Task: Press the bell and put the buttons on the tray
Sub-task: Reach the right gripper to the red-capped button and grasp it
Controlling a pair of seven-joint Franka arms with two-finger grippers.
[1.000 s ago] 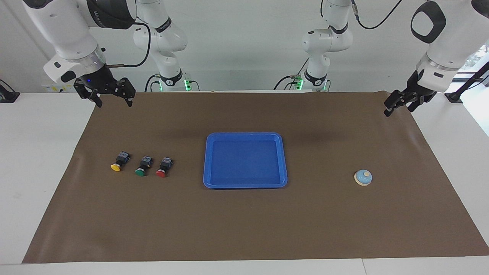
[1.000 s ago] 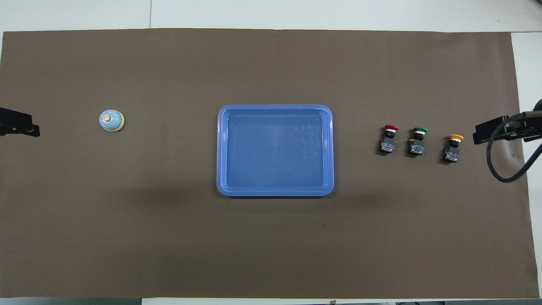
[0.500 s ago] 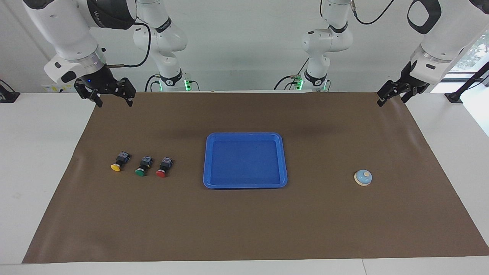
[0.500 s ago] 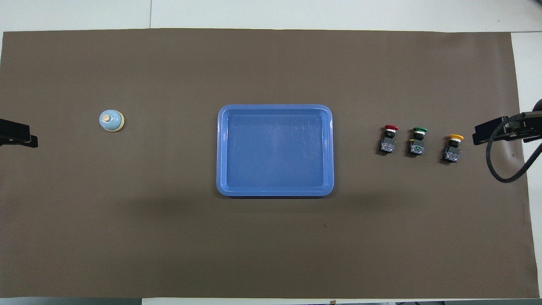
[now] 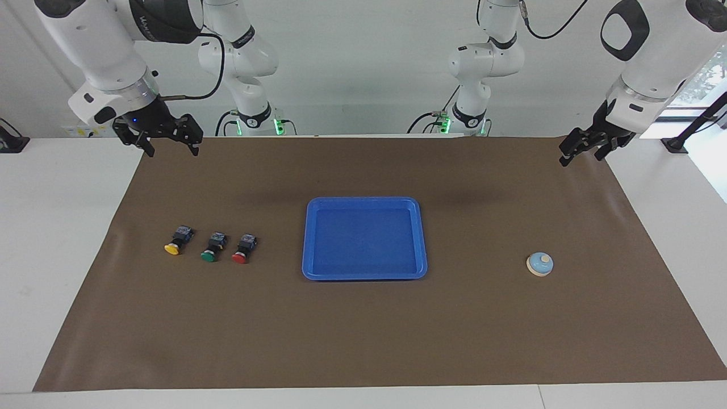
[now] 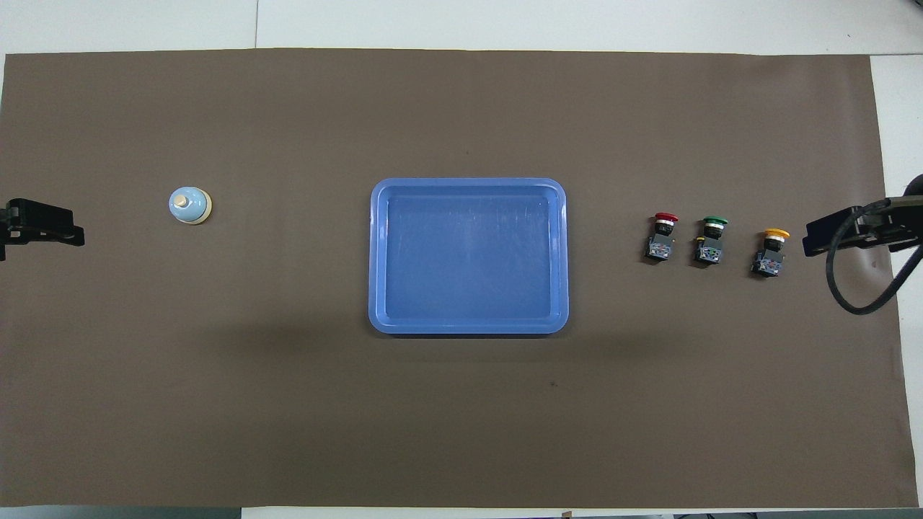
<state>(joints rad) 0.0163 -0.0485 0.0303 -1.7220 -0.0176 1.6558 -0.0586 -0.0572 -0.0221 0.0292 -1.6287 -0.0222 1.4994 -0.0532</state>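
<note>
- At centre frame in the facing view, the blue tray (image 5: 364, 203) lies bare on a brown mat (image 5: 363, 335) covering the desk (image 5: 57, 238), its rim free of any load.
- At lower right of the same view, the bell (image 5: 539, 264) sits alone on the mat, toward the left arm's end, well apart from the tray.
- At lower left, three buttons lie in a row on their sides: the yellow button (image 5: 176, 241), the green button (image 5: 213, 247) and the red button (image 5: 244, 249), the red one closest to the tray.
- At upper right, the left hand (image 5: 578, 149) hangs over the mat's corner, fingers spread and carrying nothing; it is raised and well apart from the bell.
- At upper left, the right hand (image 5: 170, 145) hovers above the mat's other corner, fingers spread and empty, with the buttons lower in the frame.
- Nothing of the task appears done: the bell looks untouched and the tray holds nothing.
- Judged from this, the bell press falls to the left arm. A good press would likely mean centring over the cream knob, descending straight, and pushing with a fingertip rather than a grasp, since a glancing touch on the dome could shove the small bell sideways.
</note>
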